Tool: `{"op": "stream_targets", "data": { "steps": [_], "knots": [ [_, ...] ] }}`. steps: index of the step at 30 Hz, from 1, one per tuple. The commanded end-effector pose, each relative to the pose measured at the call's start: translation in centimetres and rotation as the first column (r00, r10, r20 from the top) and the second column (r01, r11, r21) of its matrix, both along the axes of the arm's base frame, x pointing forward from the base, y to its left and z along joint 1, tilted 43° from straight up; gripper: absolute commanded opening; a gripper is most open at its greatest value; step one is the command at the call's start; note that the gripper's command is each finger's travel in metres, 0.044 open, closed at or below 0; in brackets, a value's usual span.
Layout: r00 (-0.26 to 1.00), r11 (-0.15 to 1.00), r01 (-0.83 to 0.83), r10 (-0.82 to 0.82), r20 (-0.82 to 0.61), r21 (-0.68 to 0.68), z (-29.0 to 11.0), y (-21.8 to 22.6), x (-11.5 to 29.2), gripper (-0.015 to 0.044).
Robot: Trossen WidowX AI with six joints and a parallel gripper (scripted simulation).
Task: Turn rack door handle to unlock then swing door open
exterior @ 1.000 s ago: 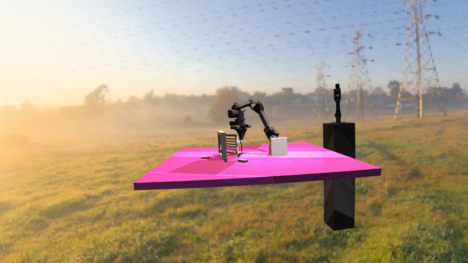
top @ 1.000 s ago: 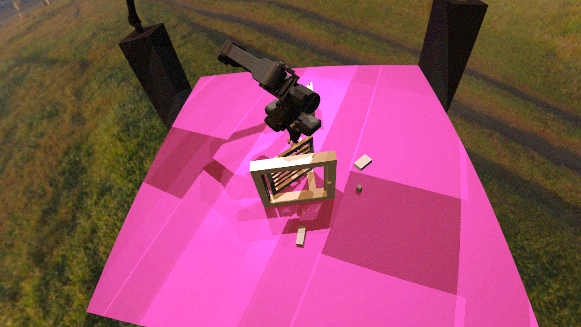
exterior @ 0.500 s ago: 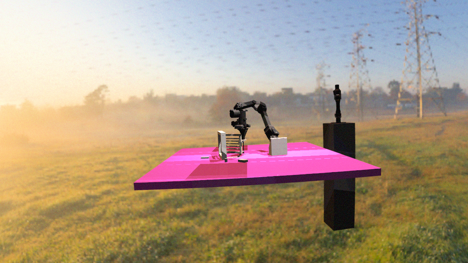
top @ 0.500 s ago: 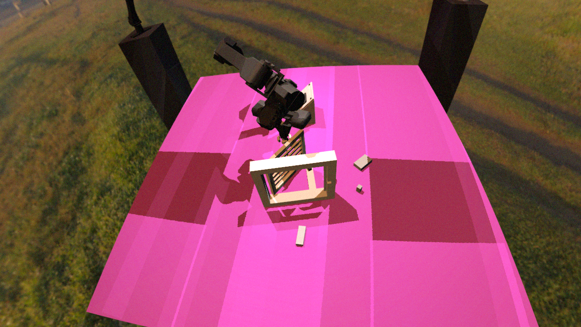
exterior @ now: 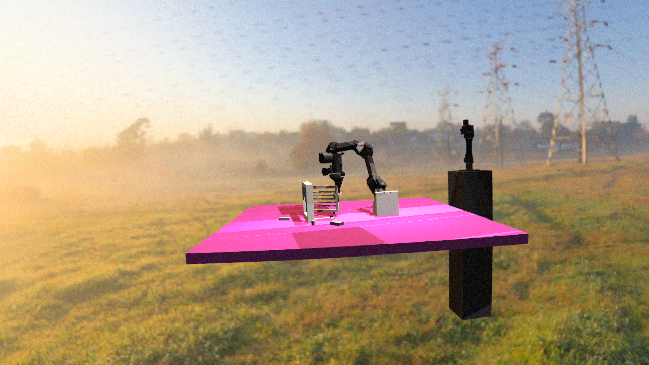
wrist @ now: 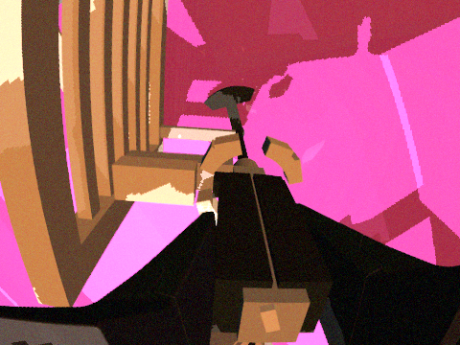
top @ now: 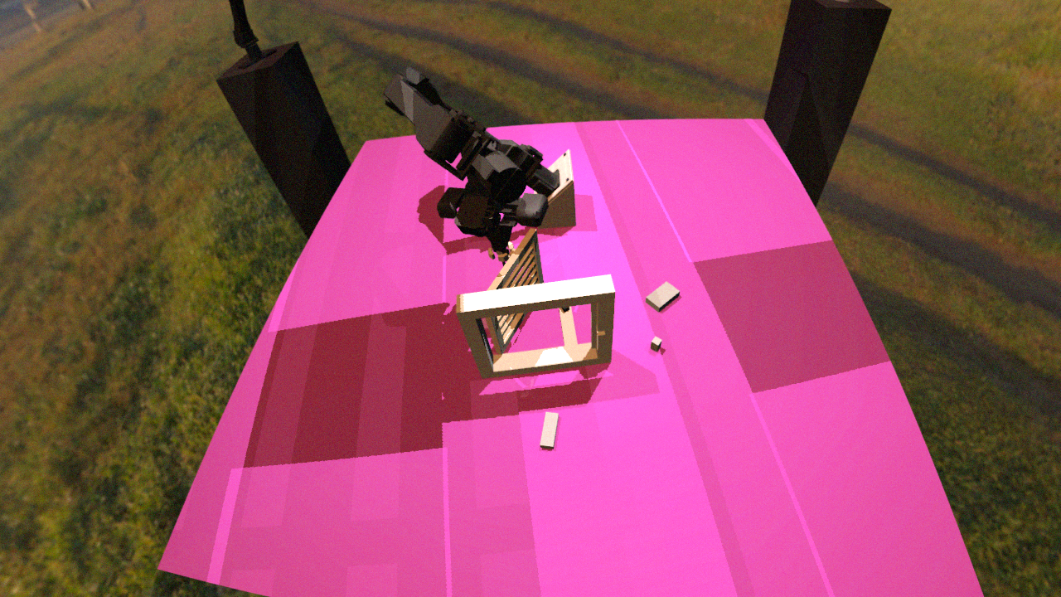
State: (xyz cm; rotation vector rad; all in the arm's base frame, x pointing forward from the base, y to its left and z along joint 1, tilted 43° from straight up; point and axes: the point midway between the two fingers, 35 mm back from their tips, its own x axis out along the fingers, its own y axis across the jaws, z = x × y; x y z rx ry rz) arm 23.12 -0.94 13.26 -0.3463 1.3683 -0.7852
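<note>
"Where's the handle (top: 509,247) (exterior: 339,193) (wrist: 247,166)?"
"Between the 2 fingers of my gripper (top: 501,249) (exterior: 338,189) (wrist: 252,218), closed on it; the door (top: 538,259) (exterior: 324,210) (wrist: 40,120) stands just beside."
"How should you swing it?"
"Follow the hinge's arc, wrist turning along, grip firm; I judge it short of 80 degrees."
"Count?"
"1 door, 1 handle, 1 frame (top: 537,293) (exterior: 308,202), 3 blocks (top: 662,294) (exterior: 336,222) beyond me."

A slatted, wood-coloured rack door (top: 535,255) (exterior: 337,199) (wrist: 43,144) stands upright and swung open at an angle from its pale rectangular frame (top: 537,293) (exterior: 307,202), which is upright on the pink table (top: 630,504) (exterior: 408,231) (wrist: 345,120). The door's handle is mostly hidden.
</note>
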Motion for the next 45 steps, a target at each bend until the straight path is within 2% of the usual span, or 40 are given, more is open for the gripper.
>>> {"op": "stream_targets", "data": {
  "steps": [1, 37, 45],
  "knots": [
    [0.997, 0.998, -0.06, 0.06, -0.05, -0.008, 0.8, -0.9, -0.1, 0.0026],
    [0.866, 0.926, -0.373, 0.368, -0.339, 0.052, 5.8, -6.2, 1.0, 0.0026],
    [0.858, 0.922, -0.383, 0.378, -0.348, 0.056, 6.0, -6.4, 1.0, 0.0026]
  ]
}}
